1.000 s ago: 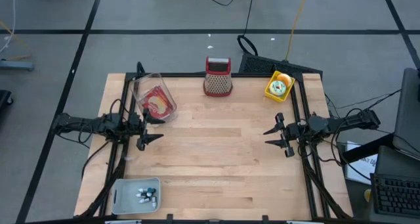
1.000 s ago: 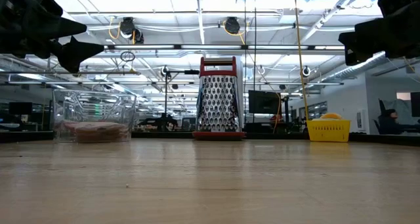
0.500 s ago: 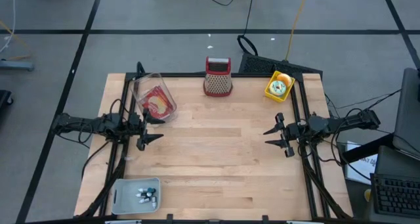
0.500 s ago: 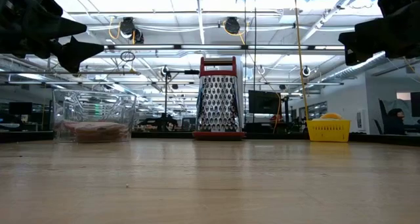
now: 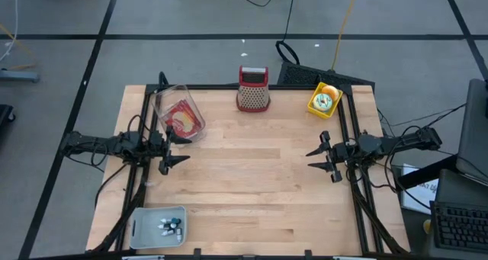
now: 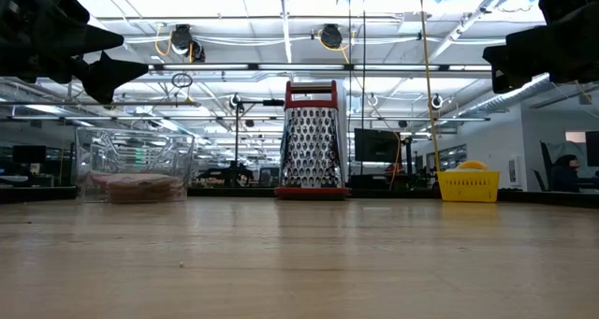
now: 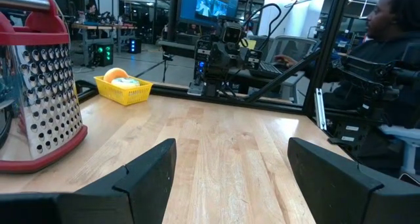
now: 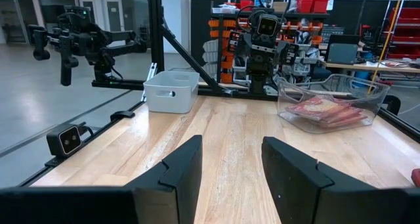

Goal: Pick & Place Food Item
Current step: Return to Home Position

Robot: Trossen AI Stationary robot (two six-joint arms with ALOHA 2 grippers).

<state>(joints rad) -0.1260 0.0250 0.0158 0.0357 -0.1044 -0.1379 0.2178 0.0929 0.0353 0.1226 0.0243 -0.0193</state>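
Two arms face each other across the desk [image 5: 252, 191] in the high view: the left arm [image 5: 99, 144] reaches in from 9 o'clock and the right arm [image 5: 389, 144] from 3 o'clock. The left jaws and the right jaws are both apart and hold nothing. The transparent bin [image 5: 169, 92] stands at 10 o'clock with the red popcorn bags [image 5: 183, 120] inside it, just beside the left jaws. A grater [image 5: 253, 89] stands at 12 o'clock, a yellow basket [image 5: 323, 100] at 1 o'clock and a white tray [image 5: 137, 223] at 7 o'clock. No bag lies loose on the wood, so the placing looks finished and the return home looks close to done. To do it well, each arm should draw back level and slowly, jaws empty, the left one clear of the bin's wall. The low view gives the height that the top-down picture cannot: both arms hang well above the wood, and the bags [image 6: 140, 184] lie flat on the floor of the bin [image 6: 136, 146], left of the grater [image 6: 311, 137] and the basket [image 6: 468, 184]. The left wrist view looks past its own fingers [image 7: 147, 178], set wide, to the grater [image 7: 36, 79], the basket [image 7: 123, 87], the right arm [image 7: 226, 50] and a person [image 7: 387, 33] seated beyond the desk, whom no other view shows. The right wrist view, its fingers [image 8: 177, 178] also apart, looks across to the bin [image 8: 331, 92], the bags [image 8: 325, 110], the tray [image 8: 172, 89] and the left arm [image 8: 262, 46].
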